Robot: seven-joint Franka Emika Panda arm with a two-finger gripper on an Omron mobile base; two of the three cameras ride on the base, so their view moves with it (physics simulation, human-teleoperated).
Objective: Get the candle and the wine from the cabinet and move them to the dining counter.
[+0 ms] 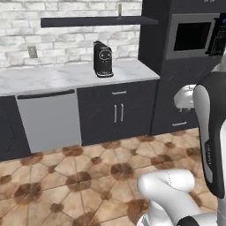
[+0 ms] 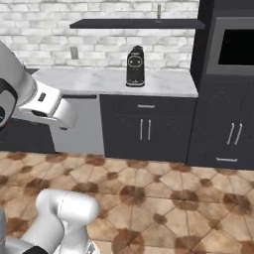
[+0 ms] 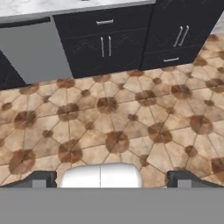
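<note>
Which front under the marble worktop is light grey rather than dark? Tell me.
The dishwasher front, left of the dark double-door cupboard. It alone is pale grey, with one long dark handle across its top.

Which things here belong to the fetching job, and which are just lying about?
For the job: cabinet; candle, small, standing on it.
Just there: coffee machine; marble worktop; dishwasher; built-in microwave.

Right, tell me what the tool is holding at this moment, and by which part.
Nothing is held. The tool is open, its two dark finger tips set wide apart over the brown patterned floor tiles, with no object between them.
</note>
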